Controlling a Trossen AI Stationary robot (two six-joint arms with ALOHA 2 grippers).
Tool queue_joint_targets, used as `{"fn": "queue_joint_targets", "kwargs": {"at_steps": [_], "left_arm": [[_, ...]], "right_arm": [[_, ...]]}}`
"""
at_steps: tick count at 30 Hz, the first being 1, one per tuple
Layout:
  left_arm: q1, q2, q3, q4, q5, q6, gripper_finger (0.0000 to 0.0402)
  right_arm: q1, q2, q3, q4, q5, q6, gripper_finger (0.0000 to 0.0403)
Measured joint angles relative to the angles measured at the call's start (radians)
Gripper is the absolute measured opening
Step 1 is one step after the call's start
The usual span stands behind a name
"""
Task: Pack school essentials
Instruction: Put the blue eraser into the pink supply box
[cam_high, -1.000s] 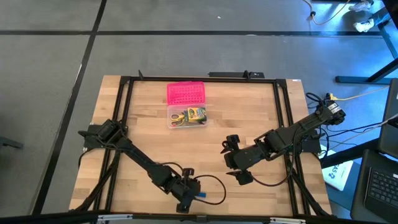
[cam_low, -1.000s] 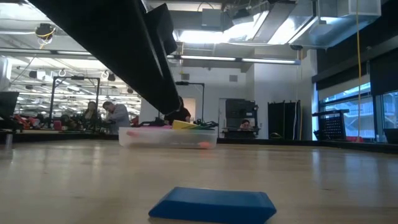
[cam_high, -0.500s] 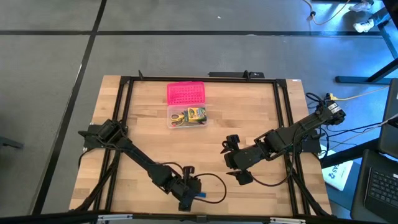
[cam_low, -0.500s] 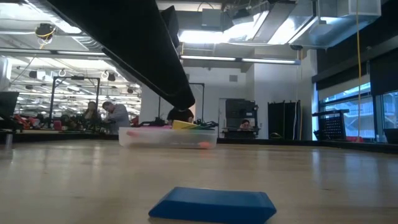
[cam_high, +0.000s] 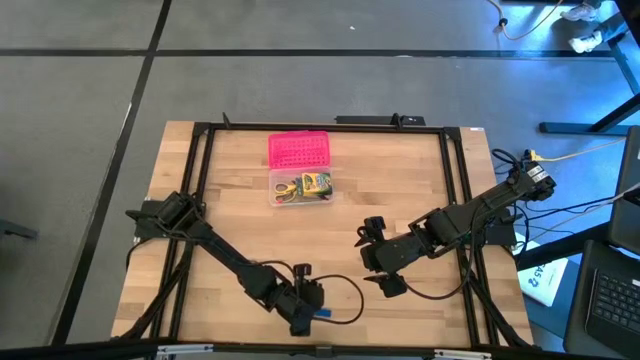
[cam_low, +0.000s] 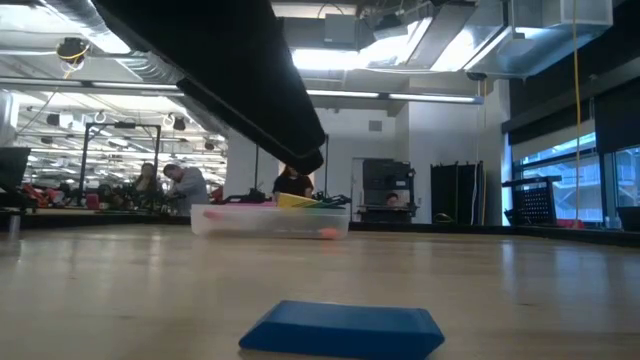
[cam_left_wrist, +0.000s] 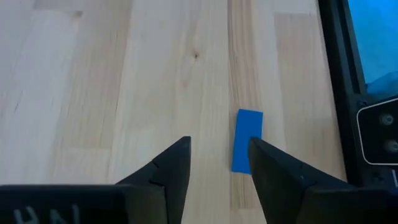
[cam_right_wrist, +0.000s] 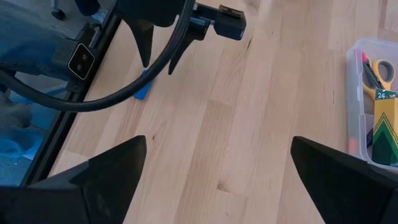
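The tiny blue eraser (cam_high: 322, 314) lies flat on the wood near the table's near edge, and it fills the low view's foreground (cam_low: 340, 328). My left gripper (cam_left_wrist: 219, 152) hangs open above it. In the left wrist view the eraser (cam_left_wrist: 247, 138) shows between the two fingertips, next to the right one. My right gripper (cam_right_wrist: 217, 155) is wide open and waits over the table's right middle (cam_high: 372, 255). The clear box (cam_high: 300, 187) holds the yellow-handled scissors (cam_right_wrist: 380, 70) and the green-yellow crayon box (cam_right_wrist: 384, 121).
The pink lid (cam_high: 298, 150) lies just beyond the clear box, toward the far edge. A black frame rail (cam_left_wrist: 339, 74) runs close beside the eraser. Bare wood lies between the eraser and the box. People stand in the room behind the table (cam_low: 185, 185).
My left arm has shifted a little toward the table's right, closer to the blue eraser. The eraser, the box and my right arm have stayed where they were.
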Motion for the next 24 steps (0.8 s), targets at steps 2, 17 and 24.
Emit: {"fn": "queue_joint_targets", "kwargs": {"at_steps": [2, 17, 24], "left_arm": [[0.0, 0.0, 0.0, 0.005, 0.0, 0.02, 0.0158], [-0.02, 0.031, 0.002, 0.026, -0.002, 0.051, 0.0245], [-0.023, 0.088, 0.001, 0.055, -0.012, 0.084, 0.0296]], "right_arm": [[0.0, 0.0, 0.0, 0.0, 0.0, 0.001, 0.0399], [0.0, 0.0, 0.0, 0.001, 0.0, 0.0, 0.0399], [0.0, 0.0, 0.0, 0.018, -0.004, 0.0, 0.0399]]}}
